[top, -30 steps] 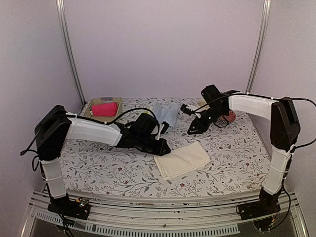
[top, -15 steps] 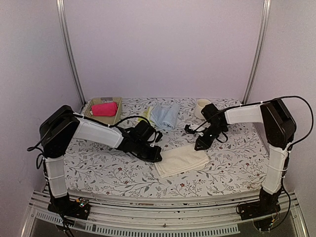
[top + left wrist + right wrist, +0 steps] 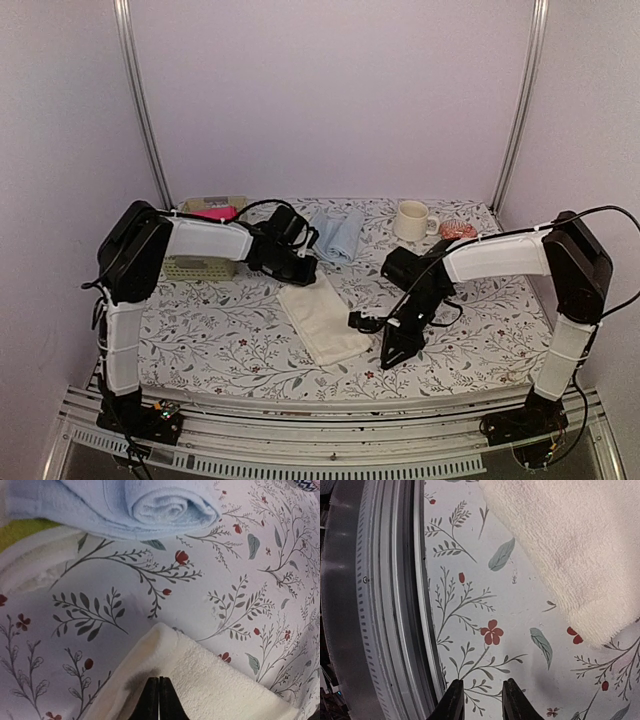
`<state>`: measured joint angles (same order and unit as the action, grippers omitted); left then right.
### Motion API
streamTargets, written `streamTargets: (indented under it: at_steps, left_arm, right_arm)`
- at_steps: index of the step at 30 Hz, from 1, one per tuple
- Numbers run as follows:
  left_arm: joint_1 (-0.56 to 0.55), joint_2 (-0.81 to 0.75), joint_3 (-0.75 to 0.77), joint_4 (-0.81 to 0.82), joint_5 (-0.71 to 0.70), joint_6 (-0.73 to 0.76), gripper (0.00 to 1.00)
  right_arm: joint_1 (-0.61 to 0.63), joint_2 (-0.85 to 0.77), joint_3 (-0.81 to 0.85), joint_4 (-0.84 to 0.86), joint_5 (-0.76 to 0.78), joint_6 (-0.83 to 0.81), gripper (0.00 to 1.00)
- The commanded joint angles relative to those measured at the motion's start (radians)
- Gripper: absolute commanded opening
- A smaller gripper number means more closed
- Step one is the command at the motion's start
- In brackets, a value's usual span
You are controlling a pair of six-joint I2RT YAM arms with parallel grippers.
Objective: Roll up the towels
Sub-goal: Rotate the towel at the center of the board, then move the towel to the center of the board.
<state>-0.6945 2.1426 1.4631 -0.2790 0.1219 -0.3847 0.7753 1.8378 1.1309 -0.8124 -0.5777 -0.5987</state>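
The cream towel (image 3: 322, 318) lies flat at the table's middle, running near to far. My left gripper (image 3: 300, 274) is at its far corner. In the left wrist view the jaws (image 3: 159, 681) are shut, tips dug into that corner of the cream towel (image 3: 225, 680). The light blue towel (image 3: 338, 232), partly rolled (image 3: 165, 507), lies just beyond, with a strip of the yellow-green towel (image 3: 17, 530) beside it. The hot pink towel (image 3: 212, 212) shows behind the left arm. My right gripper (image 3: 392, 355) hangs near the front edge, open (image 3: 482, 697) with nothing between its fingers, beside the cream towel's near corner (image 3: 580, 545).
A pale green mesh basket (image 3: 195, 267) stands at the far left under the left arm. A cream mug (image 3: 410, 220) and a small pinkish object (image 3: 460, 230) sit at the back right. The table's metal front rail (image 3: 380, 605) runs close beside the right fingers.
The left gripper closed on the cream towel's corner and dragged it back and left, turning the towel lengthwise. The right arm swung from the back right down to the front edge.
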Motion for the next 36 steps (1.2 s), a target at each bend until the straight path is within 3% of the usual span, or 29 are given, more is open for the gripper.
streamTargets:
  at_steps: [1,8,14,22,27,36]
  left_arm:
    - [-0.005,-0.118,-0.011,-0.019,0.018,0.062,0.06]
    - [-0.053,-0.341,-0.252,0.056,0.022,-0.014,0.09]
    - [-0.047,-0.36,-0.334,0.076,-0.051,-0.03,0.09]
    - [-0.023,-0.17,-0.196,0.079,-0.061,0.036,0.09]
    - [-0.034,-0.022,-0.113,0.107,0.012,0.049,0.09]
    - [-0.158,0.154,0.051,0.135,0.129,0.083,0.1]
  right_arm:
    - [-0.049,-0.087,0.065,-0.101,-0.143,-0.035,0.3]
    - [-0.143,-0.161,0.045,-0.02,-0.182,-0.015,0.3]
    - [-0.241,-0.203,-0.008,0.144,-0.196,0.009,0.3]
    - [-0.244,-0.211,-0.06,0.212,-0.085,0.012,0.31]
    - [-0.255,-0.223,-0.069,0.22,-0.099,0.019,0.3]
    - [-0.262,-0.237,-0.072,0.22,-0.087,0.016,0.3]
